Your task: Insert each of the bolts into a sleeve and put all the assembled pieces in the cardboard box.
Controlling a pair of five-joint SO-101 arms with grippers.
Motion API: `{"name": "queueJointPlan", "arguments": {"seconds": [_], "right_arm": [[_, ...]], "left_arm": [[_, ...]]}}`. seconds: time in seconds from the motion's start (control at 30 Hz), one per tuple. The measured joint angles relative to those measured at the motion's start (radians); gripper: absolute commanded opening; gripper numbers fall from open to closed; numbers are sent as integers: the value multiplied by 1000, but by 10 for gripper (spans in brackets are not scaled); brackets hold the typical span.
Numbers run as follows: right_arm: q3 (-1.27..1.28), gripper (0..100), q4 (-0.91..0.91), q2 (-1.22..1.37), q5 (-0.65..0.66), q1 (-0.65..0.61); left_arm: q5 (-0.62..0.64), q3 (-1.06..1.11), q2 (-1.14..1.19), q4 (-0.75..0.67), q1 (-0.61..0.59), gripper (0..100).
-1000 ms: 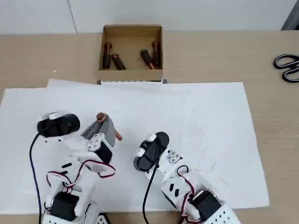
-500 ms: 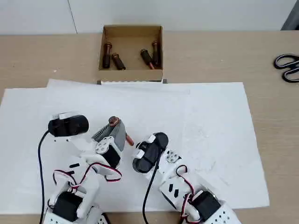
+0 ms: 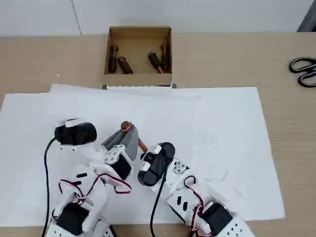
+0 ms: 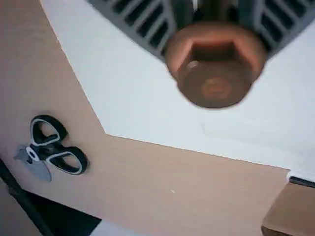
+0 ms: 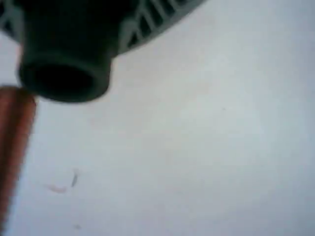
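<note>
We note left claw [image 3: 130,136] clamped on bolt [image 4: 214,64], right claw [image 5: 74,19] gripping sleeve [image 5: 64,73] beside bolt's tip, box [image 3: 139,78] at desk's 12 o'clock

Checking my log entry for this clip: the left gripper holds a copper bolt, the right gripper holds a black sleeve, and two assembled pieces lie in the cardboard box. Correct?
Not two: the high view shows four assembled pieces in the cardboard box. The left gripper does hold the copper bolt, the right gripper the black sleeve.
</note>
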Motion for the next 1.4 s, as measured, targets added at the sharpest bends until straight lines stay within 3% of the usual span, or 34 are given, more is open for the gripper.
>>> {"name": "queueJointPlan", "arguments": {"seconds": [1.2,1.4], "right_arm": [[-32,3,-6,0,20,46],[-29,3,-51,3,40,46]], "left_arm": [[0,8,0,3,28,6],[0,54,-14,25,75,6]]}}
